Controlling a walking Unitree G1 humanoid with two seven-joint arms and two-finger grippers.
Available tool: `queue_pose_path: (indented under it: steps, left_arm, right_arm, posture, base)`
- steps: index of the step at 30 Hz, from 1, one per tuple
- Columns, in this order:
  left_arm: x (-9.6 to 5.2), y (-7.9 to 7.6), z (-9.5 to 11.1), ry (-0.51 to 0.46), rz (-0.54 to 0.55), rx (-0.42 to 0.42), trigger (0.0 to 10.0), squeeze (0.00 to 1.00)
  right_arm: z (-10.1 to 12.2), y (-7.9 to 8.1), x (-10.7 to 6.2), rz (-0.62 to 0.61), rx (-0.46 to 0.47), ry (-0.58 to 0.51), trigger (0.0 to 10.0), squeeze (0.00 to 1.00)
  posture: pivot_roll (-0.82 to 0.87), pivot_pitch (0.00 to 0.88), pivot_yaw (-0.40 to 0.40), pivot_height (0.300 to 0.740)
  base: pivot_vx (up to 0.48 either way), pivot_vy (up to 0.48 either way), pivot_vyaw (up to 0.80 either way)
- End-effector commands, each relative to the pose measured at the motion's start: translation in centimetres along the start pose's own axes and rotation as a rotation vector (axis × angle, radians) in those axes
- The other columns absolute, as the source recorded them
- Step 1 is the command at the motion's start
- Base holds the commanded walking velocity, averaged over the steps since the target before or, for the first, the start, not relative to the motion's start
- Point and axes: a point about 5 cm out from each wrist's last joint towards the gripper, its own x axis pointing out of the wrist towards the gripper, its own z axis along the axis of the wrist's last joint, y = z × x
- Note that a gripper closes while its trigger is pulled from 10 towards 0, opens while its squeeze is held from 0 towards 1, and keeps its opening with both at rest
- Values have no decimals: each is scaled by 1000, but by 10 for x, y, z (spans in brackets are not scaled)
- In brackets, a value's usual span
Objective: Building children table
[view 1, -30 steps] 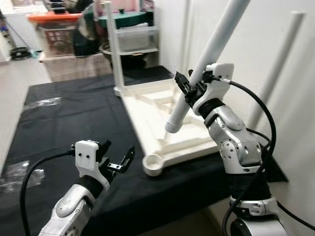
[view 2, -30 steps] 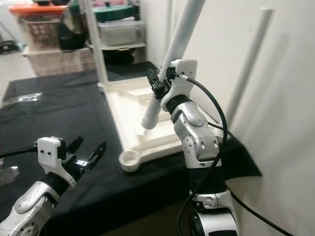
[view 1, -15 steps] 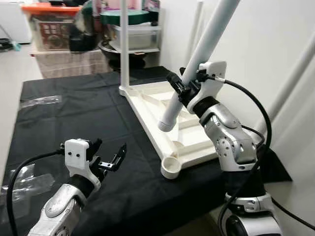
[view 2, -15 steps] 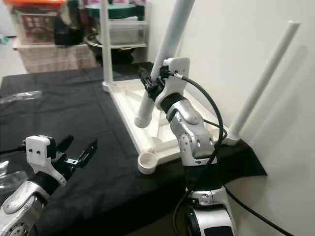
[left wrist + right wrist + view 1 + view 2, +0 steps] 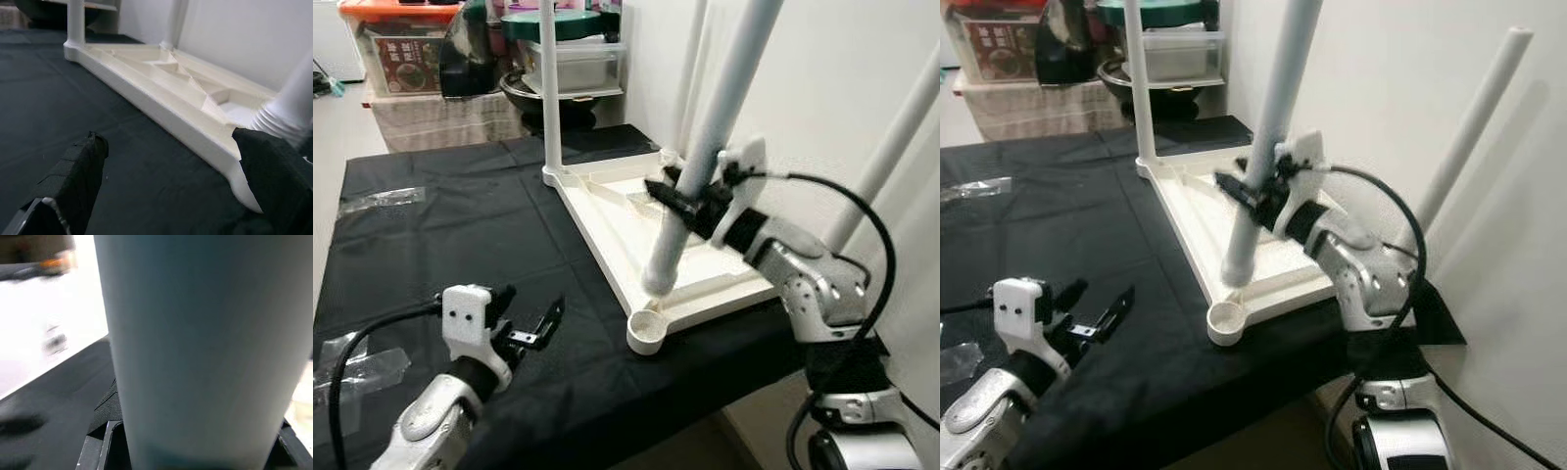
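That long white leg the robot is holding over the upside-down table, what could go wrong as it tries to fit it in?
The right gripper holds the table leg tilted, its threaded end just above and beside the empty corner socket. It could miss the socket or enter crooked and jam. The tabletop lies loose on the black cloth near the edge, and the left gripper hovers open, not steadying it, so a push might slide it.

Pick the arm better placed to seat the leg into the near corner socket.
Right. Its gripper is shut on the white leg, whose threaded end hangs just above the socket. The left gripper hovers open over the black cloth.
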Motion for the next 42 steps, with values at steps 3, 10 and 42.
queue_pose_path:
  steps: [3,10,42]
  left_arm:
    - [-6,12,-7,52,48,21,10000,0]
    - [-8,14,-9,53,61,21,10000,0]
    - [-5,7,-13,57,38,11,10000,0]
  right_arm:
    - [-8,10,0,110,3,33,10000,0]
    - [-15,13,3,157,17,50,10000,0]
    - [-56,-10,-3,-8,67,107,10000,0]
  posture:
    - [87,0,-95,740]
    - [95,0,-106,740]
    - [94,0,-98,740]
  base:
    - [0,0,0]
    - [0,0,0]
    - [0,0,0]
